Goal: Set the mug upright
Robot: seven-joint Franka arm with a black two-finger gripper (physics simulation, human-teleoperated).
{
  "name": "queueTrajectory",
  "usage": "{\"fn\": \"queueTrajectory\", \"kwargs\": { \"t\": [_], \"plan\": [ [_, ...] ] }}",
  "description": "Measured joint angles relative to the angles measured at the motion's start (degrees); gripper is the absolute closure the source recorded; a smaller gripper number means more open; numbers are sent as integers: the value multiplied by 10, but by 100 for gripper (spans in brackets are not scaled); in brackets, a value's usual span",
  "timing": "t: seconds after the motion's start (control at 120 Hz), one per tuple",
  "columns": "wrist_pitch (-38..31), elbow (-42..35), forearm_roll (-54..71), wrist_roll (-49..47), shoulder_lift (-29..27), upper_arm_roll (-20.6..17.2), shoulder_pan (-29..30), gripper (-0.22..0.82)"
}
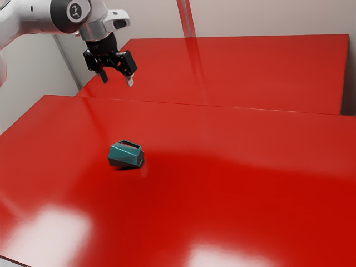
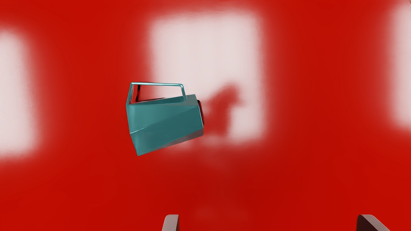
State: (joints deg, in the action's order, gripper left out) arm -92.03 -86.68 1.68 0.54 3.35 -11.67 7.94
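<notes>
Pincer [image 1: 117,80] wide above glossy red table [image 1: 250,194], mug [image 2: 165,120] sideways, pale walls [image 1: 267,16] beyond.

Table [image 1: 250,194]: smooth, high-gloss red, lacquer or polished plastic look, pale light patches mirrored with soft edges. Second red surface [image 1: 267,69] behind it: smooth too, satin to glossy, milder sheen. Mug [image 2: 163,120]: smooth flat facets, teal, painted metal or glazed look, can't tell which; low satin sheen, crisp bright lines along some edges. Mug handle [image 2: 157,84]: same teal, shinier, metallic glints. Arm [image 1: 33,19]: smooth white shell, plastic-looking, soft shine. Wrist collar [image 1: 97,30]: grey, metal-looking, satin. Gripper [image 1: 117,81]: black body, hard plastic or coated metal; fingers [image 2: 171,223] pale grey, smooth, matt. Wall [image 1: 267,16]: off-white, matt, paint-like.
</notes>
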Motion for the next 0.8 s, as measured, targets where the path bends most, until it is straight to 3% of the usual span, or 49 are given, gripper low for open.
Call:
{"fn": "queueTrajectory", "kwargs": {
  "t": [0.4,0.642,0.8],
  "plan": [
    [10,-36,-49,1,-15,1,10,0],
    [7,-106,-132,2,-16,0,94,0],
    [-14,-124,-163,16,17,-1,168,0]
  ]
}}
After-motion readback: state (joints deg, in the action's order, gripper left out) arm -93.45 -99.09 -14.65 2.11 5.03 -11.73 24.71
